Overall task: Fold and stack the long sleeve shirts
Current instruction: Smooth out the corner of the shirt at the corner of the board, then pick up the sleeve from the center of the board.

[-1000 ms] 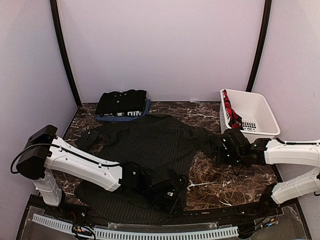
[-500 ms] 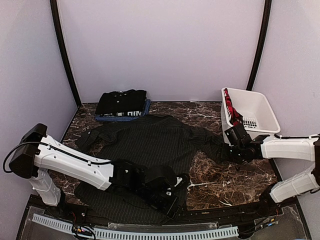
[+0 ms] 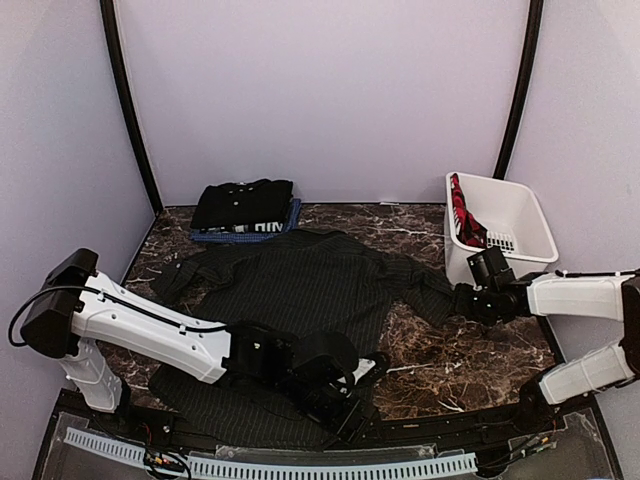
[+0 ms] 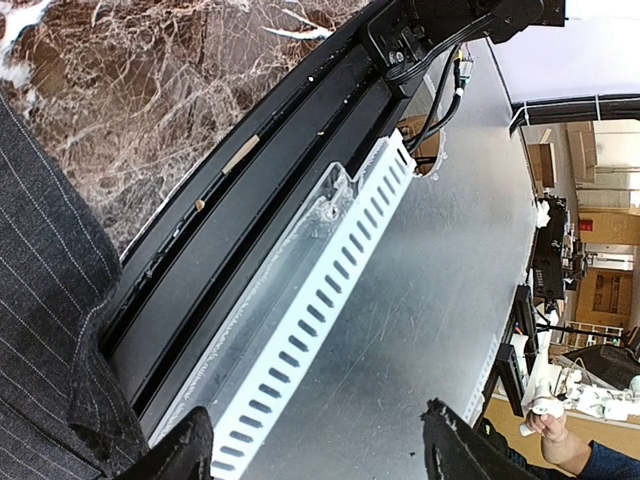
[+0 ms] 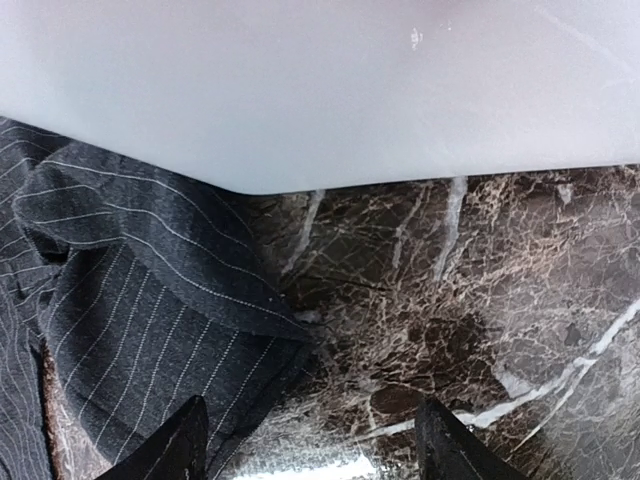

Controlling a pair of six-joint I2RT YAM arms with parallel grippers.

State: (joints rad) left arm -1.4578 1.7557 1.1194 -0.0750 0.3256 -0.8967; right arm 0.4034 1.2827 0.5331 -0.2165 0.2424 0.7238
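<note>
The large pinstriped long sleeve shirt [image 3: 300, 285] lies spread in the middle of the marble table. A black shirt [image 3: 243, 203] with white lettering sits folded on a blue one at the back left. My left gripper [image 3: 352, 398] is at the shirt's near hem by the table's front edge. In the left wrist view it is open [image 4: 320, 455] with nothing between its fingers, and pinstriped cloth [image 4: 50, 330] lies to its left. My right gripper [image 3: 465, 300] is open [image 5: 310, 450] just over the sleeve end [image 5: 130, 300], beside the basket.
A white plastic basket [image 3: 525, 215] with red cloth [image 3: 462, 222] inside stands at the back right; its wall [image 5: 320, 90] fills the top of the right wrist view. A black rail and a slotted white strip [image 4: 320, 270] run past the table's near edge.
My left gripper has opened and shifted right along the near hem. My right arm has drawn back to the right towards the basket, and the sleeve lies stretched out.
</note>
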